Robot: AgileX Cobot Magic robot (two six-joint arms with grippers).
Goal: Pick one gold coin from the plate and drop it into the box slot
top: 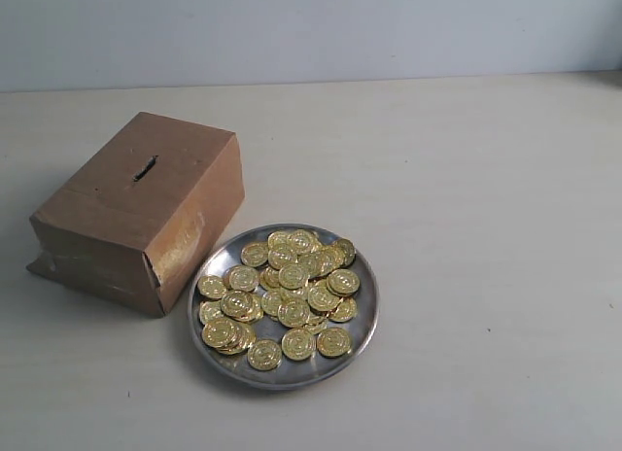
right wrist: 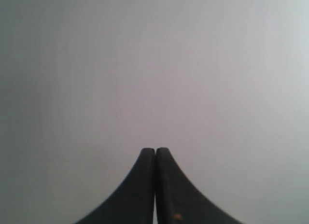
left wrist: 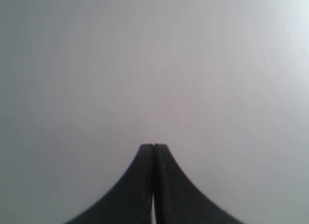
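Loosely heaped on the plate [top: 292, 374] beside the box [top: 136, 208], coins [top: 282, 291] are judged light and slippery; one is best pinched at its rim. Both the left gripper [left wrist: 153, 146] and right gripper [right wrist: 155, 149] are pressed together.

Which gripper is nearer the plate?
Cannot tell. Neither arm appears in the exterior view of the plate; the left gripper and the right gripper are each shut facing a plain surface, with no plate in their views.
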